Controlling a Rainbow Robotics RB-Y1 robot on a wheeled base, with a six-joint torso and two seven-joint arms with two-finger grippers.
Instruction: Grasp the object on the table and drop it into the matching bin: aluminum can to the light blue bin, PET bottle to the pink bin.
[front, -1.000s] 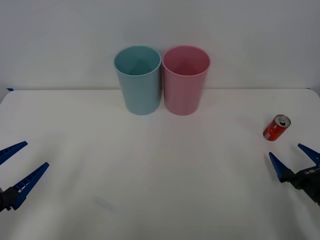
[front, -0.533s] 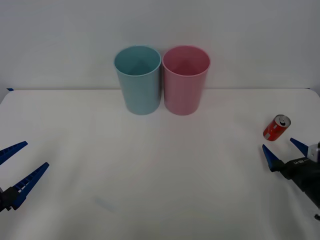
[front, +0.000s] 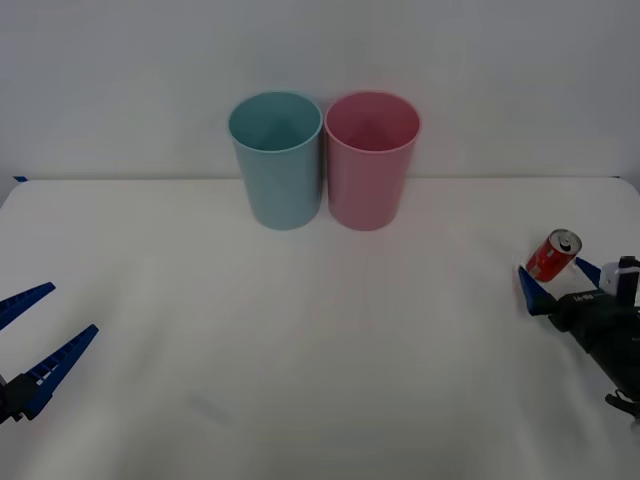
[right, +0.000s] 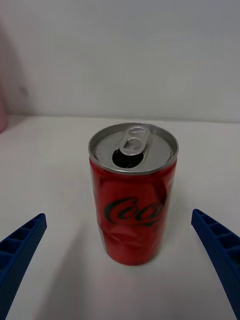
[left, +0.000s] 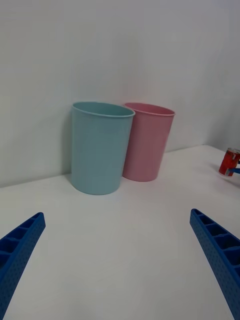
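The red can (front: 553, 255) stands upright on the desk (front: 300, 330), well off to the right of the pink bin (front: 371, 160). The right gripper (front: 558, 284) sits just beside the can, fingers (right: 20, 250) spread wide and straddling it without touching. The left gripper (front: 30, 340), also spread and empty, waits far from the can.
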